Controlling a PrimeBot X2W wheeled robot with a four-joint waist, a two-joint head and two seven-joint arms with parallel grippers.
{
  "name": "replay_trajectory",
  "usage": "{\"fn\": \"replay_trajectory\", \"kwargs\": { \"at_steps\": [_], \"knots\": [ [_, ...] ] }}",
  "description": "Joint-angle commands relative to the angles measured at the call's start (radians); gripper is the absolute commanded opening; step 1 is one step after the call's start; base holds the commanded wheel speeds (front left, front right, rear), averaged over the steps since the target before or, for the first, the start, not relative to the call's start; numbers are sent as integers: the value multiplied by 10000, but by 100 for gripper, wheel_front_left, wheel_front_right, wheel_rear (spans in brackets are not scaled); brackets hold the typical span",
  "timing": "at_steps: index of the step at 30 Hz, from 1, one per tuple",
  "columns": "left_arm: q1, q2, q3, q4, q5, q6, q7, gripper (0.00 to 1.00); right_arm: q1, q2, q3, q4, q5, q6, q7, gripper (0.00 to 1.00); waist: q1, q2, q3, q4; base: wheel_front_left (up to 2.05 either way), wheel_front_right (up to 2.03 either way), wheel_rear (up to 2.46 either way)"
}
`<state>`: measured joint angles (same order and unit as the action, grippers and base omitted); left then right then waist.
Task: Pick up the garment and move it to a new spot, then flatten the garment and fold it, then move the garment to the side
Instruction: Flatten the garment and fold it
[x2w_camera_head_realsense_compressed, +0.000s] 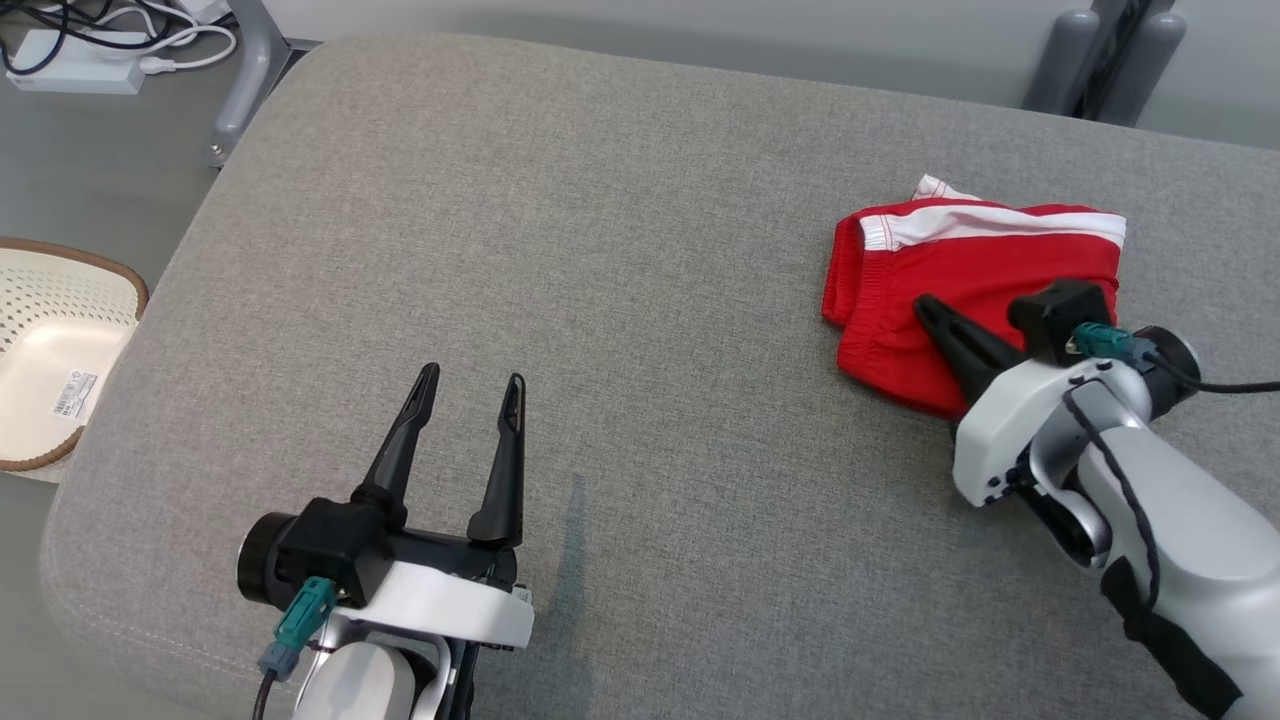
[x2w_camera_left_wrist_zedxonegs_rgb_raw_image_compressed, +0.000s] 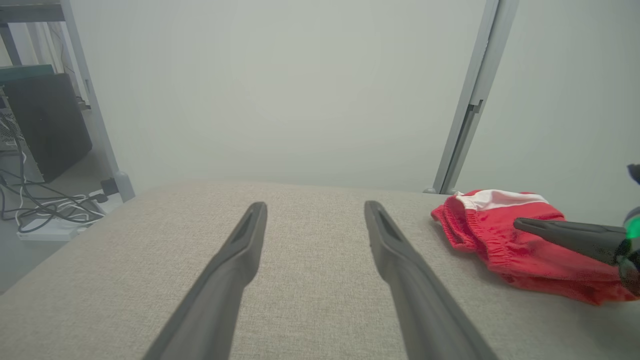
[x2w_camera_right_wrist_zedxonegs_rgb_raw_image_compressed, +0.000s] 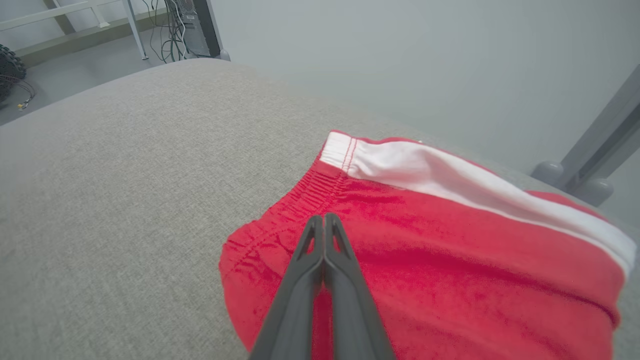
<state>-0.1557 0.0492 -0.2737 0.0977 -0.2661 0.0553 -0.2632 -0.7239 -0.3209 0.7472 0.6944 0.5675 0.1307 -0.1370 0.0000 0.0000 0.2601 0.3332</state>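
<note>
Entry: state of work at this frame.

The shorts (x2w_camera_head_realsense_compressed: 975, 270), red with a white band, lay in a compact, layered bundle on the padded grey table (x2w_camera_head_realsense_compressed: 600, 250), toward its far right part and well apart from the middle. The edges looked roughly squared, the waistband turned to the left, and one white corner poked out at the back.

The right gripper (x2w_camera_head_realsense_compressed: 925, 308) was over the near left part of the shorts, its two fingers pressed together. In the right wrist view no cloth showed between them, so it held nothing. Whether the tips touched the fabric could not be told.

The left gripper (x2w_camera_head_realsense_compressed: 472, 382) hung over bare table at the near left, jaws spread wide and empty, well apart from the shorts.

A pale basket (x2w_camera_head_realsense_compressed: 60, 300) stood off the table's left edge and was not in use.

Judgement: flattening and folding appeared done, since the shorts sat as a small stack, not spread out. They also seemed already placed to the side. What was left, if anything, was a last nudge or press, then clearing the right arm.
</note>
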Motion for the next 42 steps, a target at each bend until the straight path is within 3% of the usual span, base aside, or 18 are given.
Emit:
{"fn": "replay_trajectory", "kwargs": {
  "at_steps": [1, 9, 21, 25, 33, 42],
  "knots": [
    [-45, 34, 19, 23, -7, 23, -3, 100, -167, -168, -136, 112, -134, 1, 7, 0, 0, 0, -10, -22, 0, 0, 0],
    [-256, 35, -181, -12, -79, -42, -3, 100, -748, -767, -1008, 897, -573, 1, 26, 0, 0, 0, 387, 104, 0, 0, 0],
    [-590, 32, -461, -10, -221, 74, -3, 100, -1930, -1240, -1533, 2575, 37, 1, 158, 0, 0, 0, 1097, 593, 0, 0, 0],
    [-583, 34, -469, 26, -239, 103, -3, 100, -2125, -1091, -1346, 2812, -25, 1, -121, 0, 0, 0, 1026, 618, 0, 0, 0],
    [-642, 37, -497, -84, -324, 138, -3, 100, -2117, -498, -279, 2138, 416, 0, 28, 0, 0, 0, 1143, 733, 0, 0, 0],
    [-654, 32, -647, -107, -472, 215, -3, 100, -2598, -941, -79, 2692, 570, 0, 16, 0, 0, 0, 1467, 1181, 0, 0, 0]
  ]
}}
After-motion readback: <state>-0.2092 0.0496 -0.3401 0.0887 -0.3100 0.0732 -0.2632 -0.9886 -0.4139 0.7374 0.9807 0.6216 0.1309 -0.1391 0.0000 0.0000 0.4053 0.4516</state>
